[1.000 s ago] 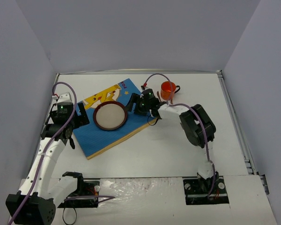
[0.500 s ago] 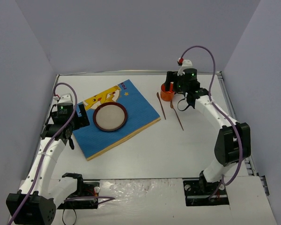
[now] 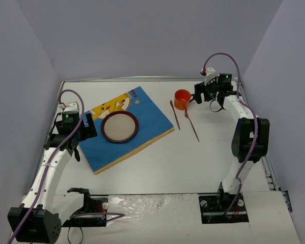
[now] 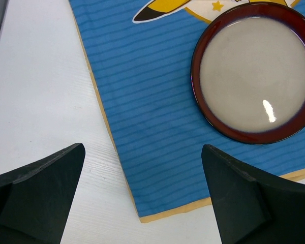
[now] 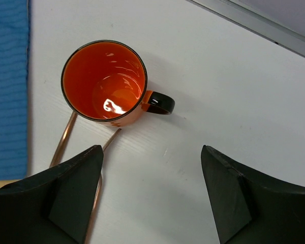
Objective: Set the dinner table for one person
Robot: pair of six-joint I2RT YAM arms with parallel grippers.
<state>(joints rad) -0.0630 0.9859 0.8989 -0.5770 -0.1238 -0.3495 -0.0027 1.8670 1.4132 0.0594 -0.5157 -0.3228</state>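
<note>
On table (image 3: 193, 162), plate (image 3: 120, 126) on mat (image 3: 147, 114); R fingers (image 5: 66, 198) wide by mug (image 5: 104, 81), L fingers (image 4: 40, 193) wide, empty; next prob. grasp mug.

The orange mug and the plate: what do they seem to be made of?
The orange mug looks like glazed ceramic: glossy, a bright highlight inside. The plate is likely glazed stoneware too: shiny glare spot, dark red rim, beige centre.
</note>
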